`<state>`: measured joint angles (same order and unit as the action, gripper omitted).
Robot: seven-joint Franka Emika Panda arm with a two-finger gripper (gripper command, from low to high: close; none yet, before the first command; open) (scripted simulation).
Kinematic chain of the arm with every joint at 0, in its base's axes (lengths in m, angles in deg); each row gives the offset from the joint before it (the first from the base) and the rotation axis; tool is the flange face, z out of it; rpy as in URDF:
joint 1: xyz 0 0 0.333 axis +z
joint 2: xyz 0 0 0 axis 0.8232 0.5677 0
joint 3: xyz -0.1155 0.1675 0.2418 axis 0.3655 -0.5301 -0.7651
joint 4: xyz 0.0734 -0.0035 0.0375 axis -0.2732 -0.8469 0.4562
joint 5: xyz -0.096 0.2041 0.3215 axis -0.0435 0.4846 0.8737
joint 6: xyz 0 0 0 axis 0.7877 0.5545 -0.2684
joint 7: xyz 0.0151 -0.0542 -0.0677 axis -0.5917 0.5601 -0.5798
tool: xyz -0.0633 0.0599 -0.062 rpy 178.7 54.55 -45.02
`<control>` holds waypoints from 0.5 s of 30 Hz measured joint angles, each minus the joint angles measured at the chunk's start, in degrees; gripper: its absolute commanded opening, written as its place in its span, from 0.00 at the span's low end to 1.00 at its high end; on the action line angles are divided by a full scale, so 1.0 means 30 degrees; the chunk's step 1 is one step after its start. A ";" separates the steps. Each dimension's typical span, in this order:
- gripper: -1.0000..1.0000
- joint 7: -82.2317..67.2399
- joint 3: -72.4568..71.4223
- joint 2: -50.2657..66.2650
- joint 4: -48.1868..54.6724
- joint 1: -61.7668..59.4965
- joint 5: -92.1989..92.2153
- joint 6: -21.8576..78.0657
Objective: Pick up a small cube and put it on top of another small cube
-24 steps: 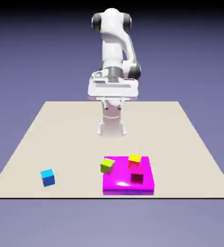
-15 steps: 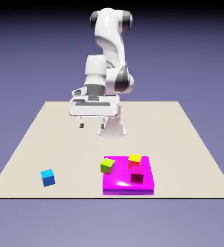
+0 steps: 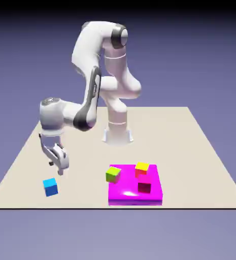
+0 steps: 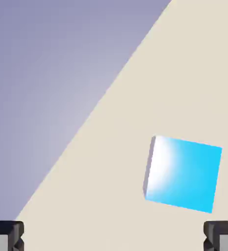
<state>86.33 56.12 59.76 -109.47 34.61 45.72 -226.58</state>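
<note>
1. Behind everything is a plain blue-violet backdrop, and in front of it lies a beige table [image 3: 191,147] with the white robot arm [image 3: 92,96] standing at its far edge.
2. On the table, toward the exterior view's left and close to the near edge, sits the small blue cube [image 3: 51,187] with a lighter cyan top face. It rests alone on the bare surface, well apart from the other things.
3. To the exterior view's right of the middle lies a flat magenta slab [image 3: 127,194].
4. A lime-green cube [image 3: 112,174] sits at the slab's left edge, a little tilted, and I cannot tell if all of it rests on the slab.
5. A cube with a yellow top [image 3: 141,168] stands on the far part of the slab, and a dark red cube [image 3: 144,187] stands on the nearer part.
6. The arm bends down to the exterior view's left, and the gripper [image 3: 58,165] hangs in the air just above and a little behind the blue cube, not touching it.
7. In the hand view, the two grey fingertips [image 4: 6,235] show at the bottom corners, far from each other, so the pincer is wide and holds nothing.
8. In the same view, the blue cube [image 4: 183,173] appears on the table right of the middle, turned a little, with a bright white glare on its left part. It is higher in the picture than the right fingertip and is not between the two tips.
</note>
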 measured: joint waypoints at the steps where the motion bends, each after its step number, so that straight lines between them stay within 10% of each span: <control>1: 0.50 0.0338 0.0145 0.0691 0.0420 -0.0284 0.0126 0.0335; 7: 0.50 -0.0252 -0.0741 0.3595 0.1015 -0.1021 0.1053 -0.1846; 8: 0.00 -0.0351 -0.0878 0.4007 0.1091 -0.1122 0.1187 -0.2182; 15: 0.00 0.0060 -0.0074 0.0640 0.0489 -0.0064 0.0041 0.0563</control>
<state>86.51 55.90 61.68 -108.01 34.42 45.84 -224.89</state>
